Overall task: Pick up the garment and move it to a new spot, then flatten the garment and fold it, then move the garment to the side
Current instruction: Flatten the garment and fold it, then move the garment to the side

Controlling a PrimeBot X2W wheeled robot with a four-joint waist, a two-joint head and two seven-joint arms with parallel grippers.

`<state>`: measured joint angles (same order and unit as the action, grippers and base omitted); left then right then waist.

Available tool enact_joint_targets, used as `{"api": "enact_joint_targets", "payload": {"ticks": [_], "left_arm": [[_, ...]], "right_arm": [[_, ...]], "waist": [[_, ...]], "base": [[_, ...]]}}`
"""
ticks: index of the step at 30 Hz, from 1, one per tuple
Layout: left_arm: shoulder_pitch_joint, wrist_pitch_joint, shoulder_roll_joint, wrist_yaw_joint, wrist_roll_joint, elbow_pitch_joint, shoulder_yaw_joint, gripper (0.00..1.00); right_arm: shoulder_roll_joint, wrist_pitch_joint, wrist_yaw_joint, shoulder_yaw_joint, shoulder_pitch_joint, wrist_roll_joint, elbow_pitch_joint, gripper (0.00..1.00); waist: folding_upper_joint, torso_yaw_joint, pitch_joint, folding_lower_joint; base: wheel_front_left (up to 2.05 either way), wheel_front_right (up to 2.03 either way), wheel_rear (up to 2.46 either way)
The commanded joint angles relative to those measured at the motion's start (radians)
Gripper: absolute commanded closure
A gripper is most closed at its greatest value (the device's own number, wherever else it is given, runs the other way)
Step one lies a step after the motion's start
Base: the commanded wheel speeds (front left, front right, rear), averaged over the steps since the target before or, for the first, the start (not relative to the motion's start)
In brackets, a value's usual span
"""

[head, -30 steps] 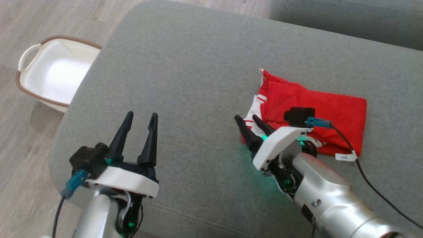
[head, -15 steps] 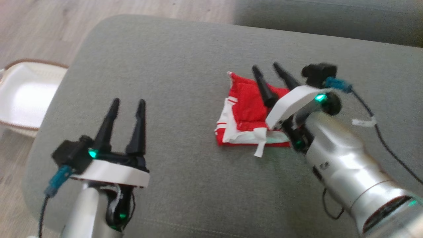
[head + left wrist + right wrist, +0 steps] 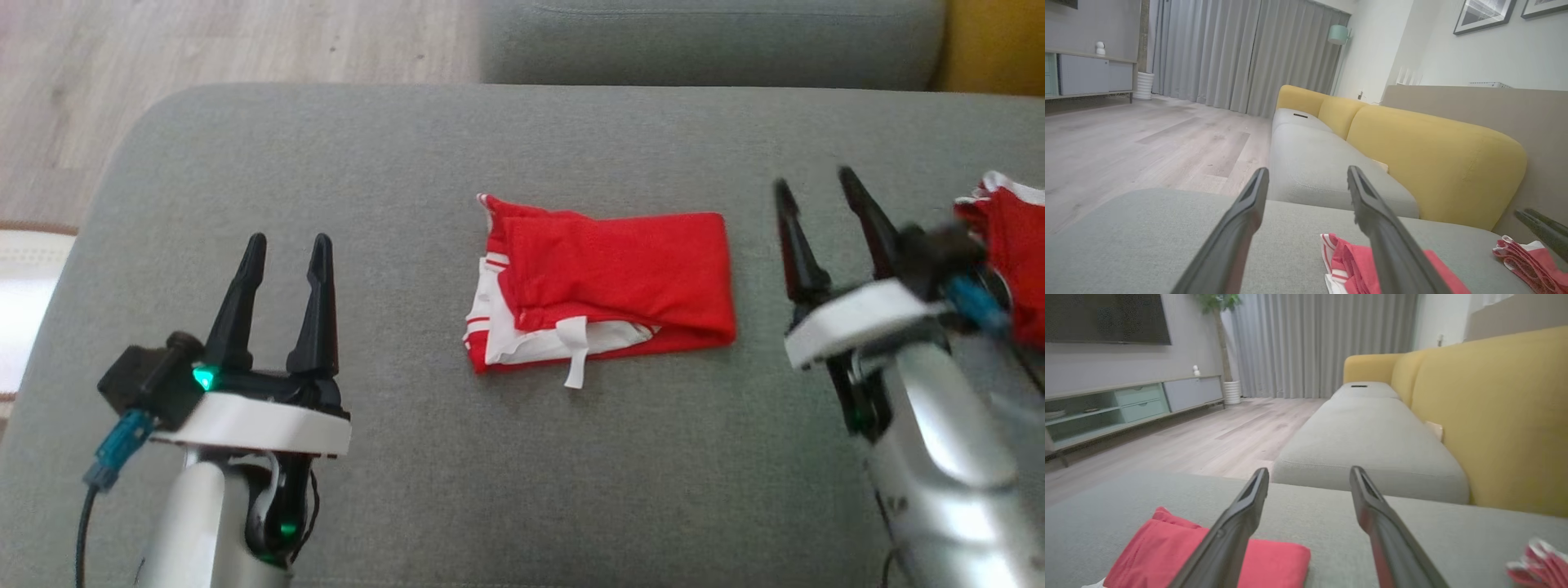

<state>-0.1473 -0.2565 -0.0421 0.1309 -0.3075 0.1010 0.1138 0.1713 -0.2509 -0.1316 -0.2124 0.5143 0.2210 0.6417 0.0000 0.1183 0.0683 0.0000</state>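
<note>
A broad grey sofa cushion [image 3: 408, 147], backed in the left wrist view by a yellow backrest [image 3: 1433, 155], carries the work. At its middle lies the red garment [image 3: 620, 269], folded into a compact rectangle with white striped trim showing along its left and front edges. It rests flat on the cushion, touched by neither arm.

The left gripper [image 3: 287, 241] hangs above the cushion near its left end, well apart from the garment, with its fingers spread and nothing between them. The right gripper [image 3: 815, 181] stands just beyond the garment's right edge, its fingers likewise spread and empty.

A second red-and-white piece [image 3: 1012, 237] lies bunched at the far right, partly behind the right arm. A short white strip [image 3: 575, 351] pokes out from the garment's front edge.

By the look of it, the pick-up, flattening and folding are done. Whether the garment's present place counts as "the side" cannot be told; if not, that last move is left.
</note>
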Motion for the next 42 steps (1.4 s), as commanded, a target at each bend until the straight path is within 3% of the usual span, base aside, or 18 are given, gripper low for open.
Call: {"api": "enact_joint_targets", "payload": {"ticks": [1, 8, 16, 32, 42], "left_arm": [[-0.027, -0.005, -0.008, 0.000, 0.009, -0.034, -0.035, 0.00], [0.005, -0.005, -0.008, 0.000, 0.024, -0.011, -0.040, 0.00], [0.044, -0.005, -0.008, -0.005, 0.027, -0.011, -0.060, 0.00], [0.017, -0.005, -0.008, -0.006, 0.023, -0.012, -0.034, 0.00], [-0.037, -0.005, -0.008, -0.004, -0.001, -0.001, 0.029, 0.00]], "right_arm": [[-0.031, -0.011, 0.001, 0.027, -0.013, -0.026, -0.070, 0.00], [-0.105, -0.011, 0.001, 0.189, -0.207, -0.158, -0.275, 0.00], [-0.121, -0.011, 0.001, 0.225, -0.302, -0.160, -0.361, 0.00], [-0.121, -0.003, 0.001, 0.230, -0.284, -0.161, -0.338, 0.00], [-0.121, 0.123, 0.001, 0.201, -0.157, -0.042, -0.174, 0.00]], "waist": [[0.0000, -0.012, -0.004, 0.0000], [0.0000, -0.041, -0.003, 0.0000], [0.0000, -0.061, 0.000, 0.0000], [0.0000, -0.039, 0.040, 0.0000], [0.0000, 0.040, 0.122, 0.0000]], "base": [[0.00, 0.00, 0.00], [0.00, 0.00, 0.00], [0.00, 0.00, 0.00], [0.00, 0.00, 0.00], [0.00, 0.00, 0.00]]}}
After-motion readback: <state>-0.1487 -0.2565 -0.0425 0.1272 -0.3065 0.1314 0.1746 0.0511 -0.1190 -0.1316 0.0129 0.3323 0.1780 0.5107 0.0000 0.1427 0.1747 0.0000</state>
